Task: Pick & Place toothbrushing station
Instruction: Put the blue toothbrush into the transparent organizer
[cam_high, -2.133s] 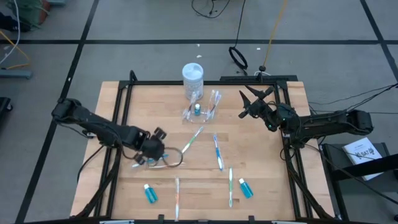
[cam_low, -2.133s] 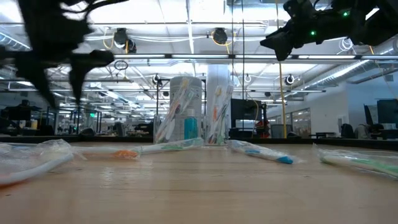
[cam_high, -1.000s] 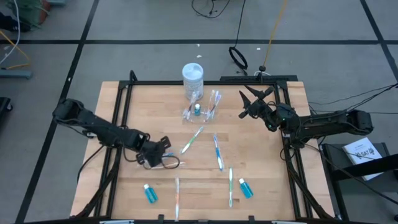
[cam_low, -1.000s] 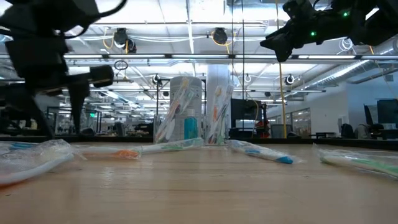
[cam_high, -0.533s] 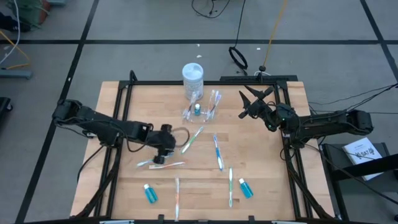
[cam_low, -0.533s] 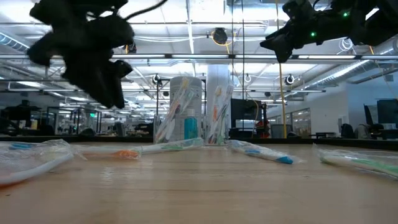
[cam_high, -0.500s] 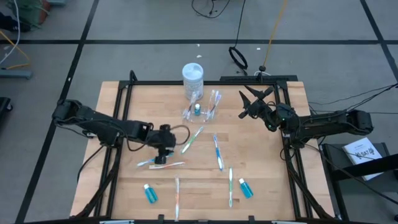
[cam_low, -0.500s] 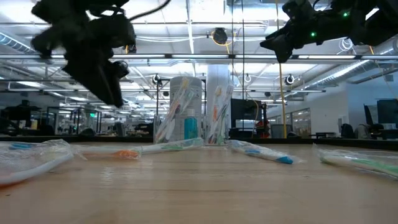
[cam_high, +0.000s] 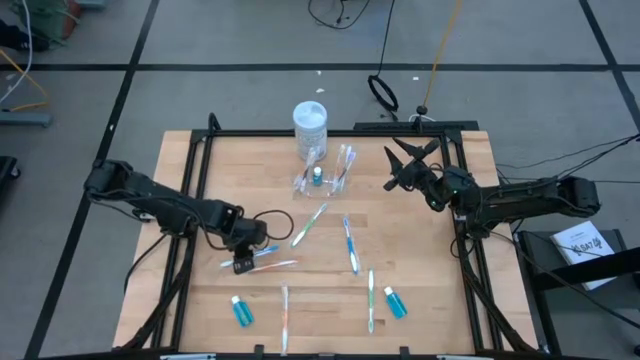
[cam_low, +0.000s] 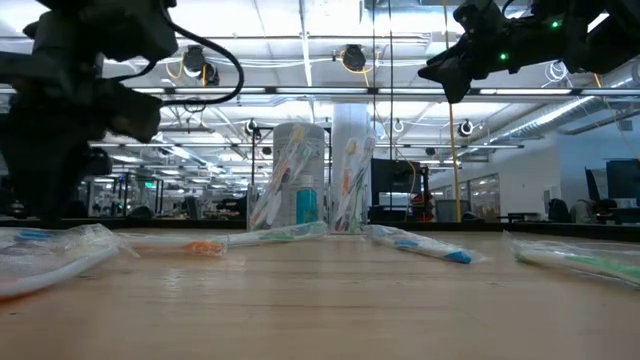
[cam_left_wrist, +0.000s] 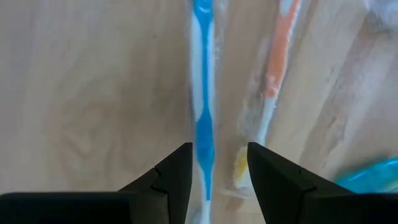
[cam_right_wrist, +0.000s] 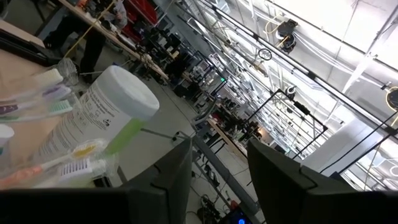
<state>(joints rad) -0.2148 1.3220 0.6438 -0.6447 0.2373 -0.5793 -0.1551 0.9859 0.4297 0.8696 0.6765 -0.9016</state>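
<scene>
Straddling a blue toothbrush (cam_left_wrist: 202, 118) in wrist view, left claw (cam_left_wrist: 217, 171) spread, right claw (cam_high: 403, 166) spread aloft.

Blue toothbrush (cam_left_wrist: 202, 118); orange toothbrush (cam_left_wrist: 273, 74); white jar (cam_high: 310, 127); tan wood table (cam_high: 420, 300).

Around the clear station (cam_high: 322, 180) lie six wrapped toothbrushes (cam_high: 349, 244), two blue bottles (cam_high: 241, 311), one white jar (cam_high: 310, 128).
</scene>
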